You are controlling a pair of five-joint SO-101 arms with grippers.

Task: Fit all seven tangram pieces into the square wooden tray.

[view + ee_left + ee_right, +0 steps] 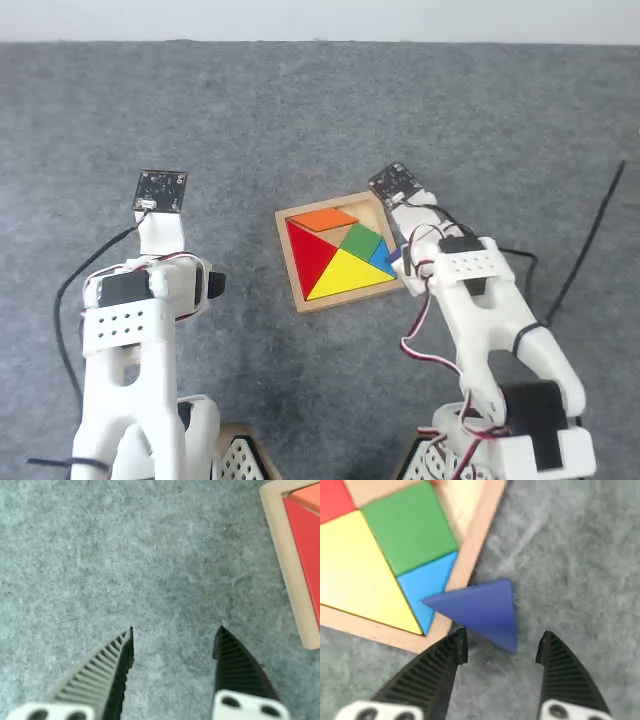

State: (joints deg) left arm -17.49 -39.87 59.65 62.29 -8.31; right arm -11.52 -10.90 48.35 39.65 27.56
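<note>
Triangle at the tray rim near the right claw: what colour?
Dark blue; the triangle shows best in the right wrist view.

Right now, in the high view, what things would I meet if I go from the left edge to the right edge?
left arm → red triangle → green square → light blue triangle → right arm

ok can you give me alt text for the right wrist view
A dark blue triangle lies mostly outside the wooden tray, one corner overlapping its rim, just ahead of the open right gripper. Inside the tray sit a green square, a yellow triangle and a light blue triangle; grey carpet surrounds it.
</note>
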